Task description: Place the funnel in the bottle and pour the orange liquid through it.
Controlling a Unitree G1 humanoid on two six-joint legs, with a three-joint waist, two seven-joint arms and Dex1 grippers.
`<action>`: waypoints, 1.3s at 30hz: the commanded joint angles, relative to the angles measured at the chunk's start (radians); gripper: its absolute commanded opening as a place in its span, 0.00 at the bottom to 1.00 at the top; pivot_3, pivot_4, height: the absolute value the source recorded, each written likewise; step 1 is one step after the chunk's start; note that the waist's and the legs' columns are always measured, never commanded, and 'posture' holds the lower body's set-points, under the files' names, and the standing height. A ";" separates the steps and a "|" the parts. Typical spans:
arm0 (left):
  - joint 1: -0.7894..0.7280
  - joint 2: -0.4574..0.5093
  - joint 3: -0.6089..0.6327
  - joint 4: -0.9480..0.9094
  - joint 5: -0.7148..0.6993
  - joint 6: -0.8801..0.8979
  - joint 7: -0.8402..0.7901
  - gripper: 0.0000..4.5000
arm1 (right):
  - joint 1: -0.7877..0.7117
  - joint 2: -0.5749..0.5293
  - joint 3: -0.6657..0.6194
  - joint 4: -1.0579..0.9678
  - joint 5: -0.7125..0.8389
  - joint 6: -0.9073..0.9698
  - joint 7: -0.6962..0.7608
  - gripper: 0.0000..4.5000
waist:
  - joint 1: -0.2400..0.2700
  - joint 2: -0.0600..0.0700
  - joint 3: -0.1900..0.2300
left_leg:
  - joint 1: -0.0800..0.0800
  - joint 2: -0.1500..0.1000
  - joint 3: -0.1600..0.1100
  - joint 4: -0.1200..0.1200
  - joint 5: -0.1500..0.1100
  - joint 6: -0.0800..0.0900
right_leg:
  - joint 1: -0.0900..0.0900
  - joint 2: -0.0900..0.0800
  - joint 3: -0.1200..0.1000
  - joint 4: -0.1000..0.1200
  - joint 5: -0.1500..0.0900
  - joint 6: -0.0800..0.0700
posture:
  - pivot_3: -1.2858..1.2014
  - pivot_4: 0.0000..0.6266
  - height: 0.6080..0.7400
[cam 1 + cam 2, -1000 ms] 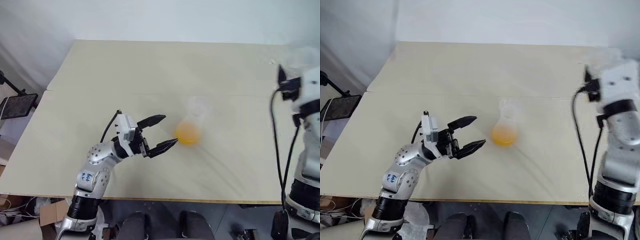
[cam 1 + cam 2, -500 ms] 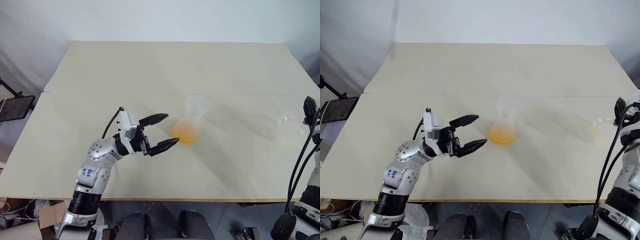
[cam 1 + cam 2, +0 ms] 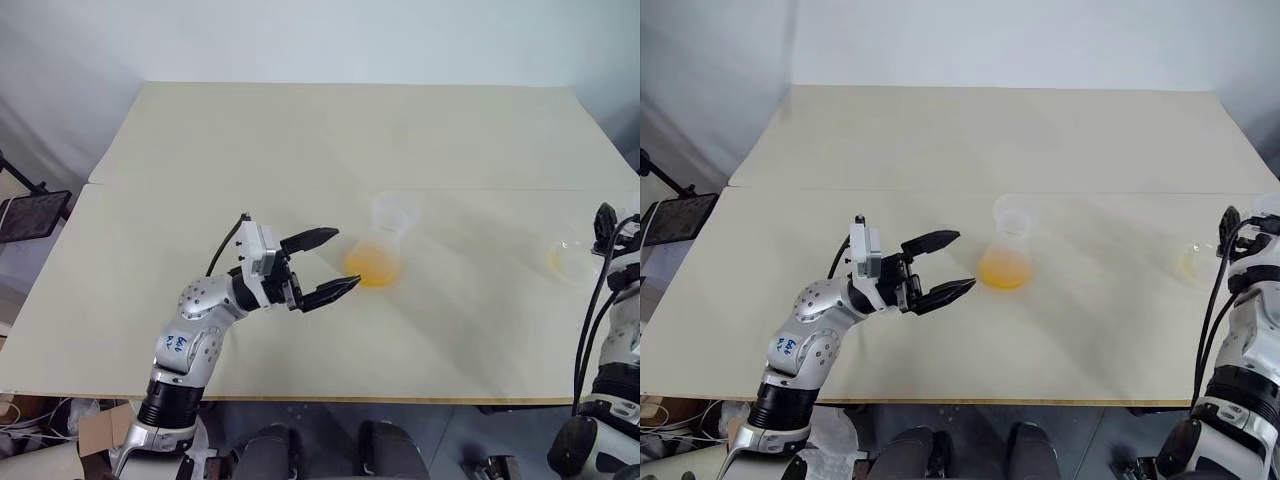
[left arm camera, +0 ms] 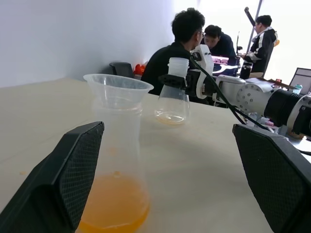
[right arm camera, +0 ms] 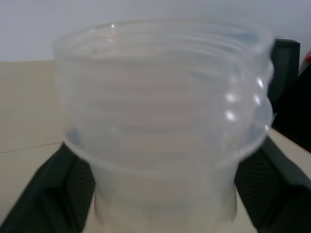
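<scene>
pale table (image 3: 300,140) | funnel (image 4: 118,88) seated in bottle (image 4: 116,160) | orange liquid (image 4: 112,204) inside

Both arms held out, left pincer spread.
Left pincer (image 3: 333,263) points toward the middle, fingers wide apart; right pincer (image 5: 160,189) at the far right, fingers (image 5: 65,187) closed on a flask's neck.

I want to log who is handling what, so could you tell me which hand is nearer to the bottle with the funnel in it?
Left. The left hand hovers open just beside the bottle; the right hand is far off at the table's right edge.
</scene>
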 commanded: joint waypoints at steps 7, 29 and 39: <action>-0.007 0.008 0.009 -0.030 -0.017 -0.002 -0.006 1.00 | 0.112 -0.064 -0.010 -0.261 0.055 -0.007 -0.004 0.99 | 0.001 0.000 0.000 | 0.000 0.000 0.000 0.000 0.000 0.000 | 0.000 0.000 0.000 0.000 0.000 0.000 | 0.52 0.24 1.00; 0.071 0.183 0.106 -0.012 -0.010 -0.027 -0.093 1.00 | 0.437 -0.194 0.084 -0.796 0.462 0.171 0.540 0.99 | 0.008 0.000 0.000 | 0.000 0.001 -0.002 0.000 0.000 0.000 | 0.001 0.000 -0.001 -0.001 0.000 0.000 | 0.52 0.24 1.00; 0.224 0.341 0.164 -0.010 0.087 -0.096 -0.102 1.00 | 0.735 -0.241 0.199 -0.855 0.345 0.014 0.904 0.99 | 0.026 -0.001 0.001 | 0.002 0.001 -0.003 -0.001 -0.001 0.002 | 0.007 0.000 -0.002 -0.011 0.000 0.000 | 0.52 0.24 1.00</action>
